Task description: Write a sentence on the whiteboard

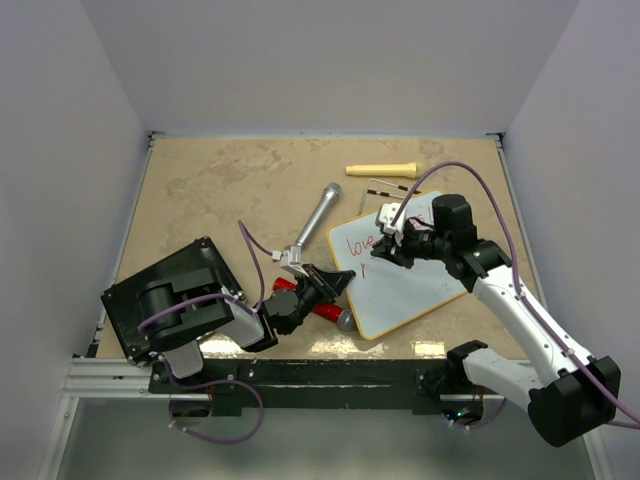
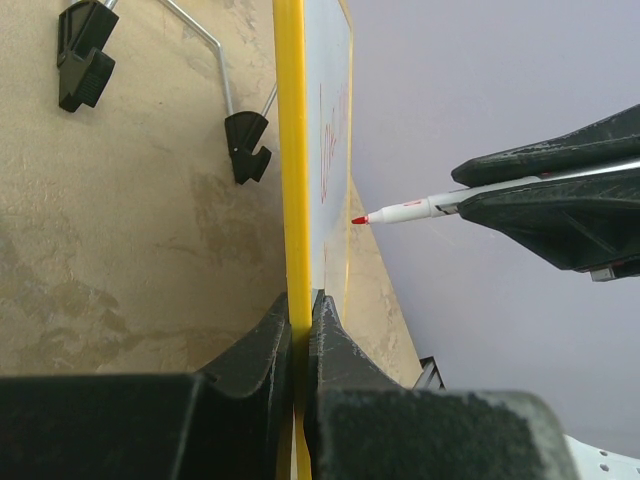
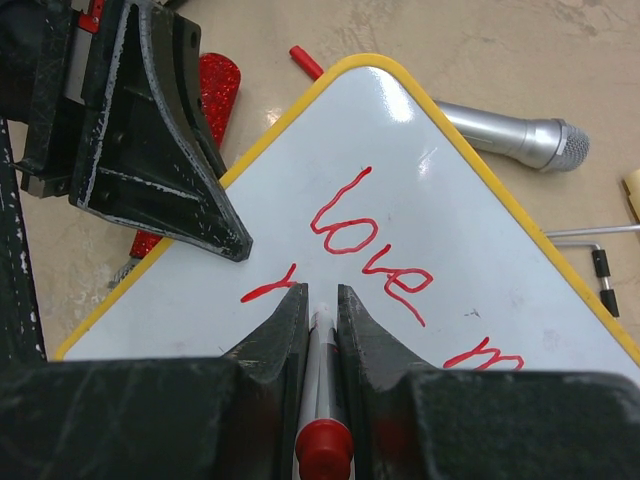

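Observation:
The whiteboard (image 1: pixel 405 285) lies tilted on the table, its yellowish frame (image 2: pixel 290 150) seen edge-on in the left wrist view. My left gripper (image 1: pixel 337 280) (image 2: pixel 301 312) is shut on the board's left edge. The sentence (image 1: pixel 360 243) in red reads "love" (image 3: pixel 368 235), then a letter like "m" further right, with a short stroke on the line below. My right gripper (image 1: pixel 385 254) (image 3: pixel 320 296) is shut on a red-capped marker (image 3: pixel 322 400). The marker's red tip (image 2: pixel 360 219) sits just off the board surface by that lower stroke.
A silver microphone (image 1: pixel 318 215) (image 3: pixel 510 130) lies just behind the board. A cream handle-shaped tool (image 1: pixel 382 169) lies at the back. A black flat box (image 1: pixel 170 295) sits at the front left. A red glittery object (image 1: pixel 322 308) lies under the left gripper. The board's black wire feet (image 2: pixel 245 145) stick out.

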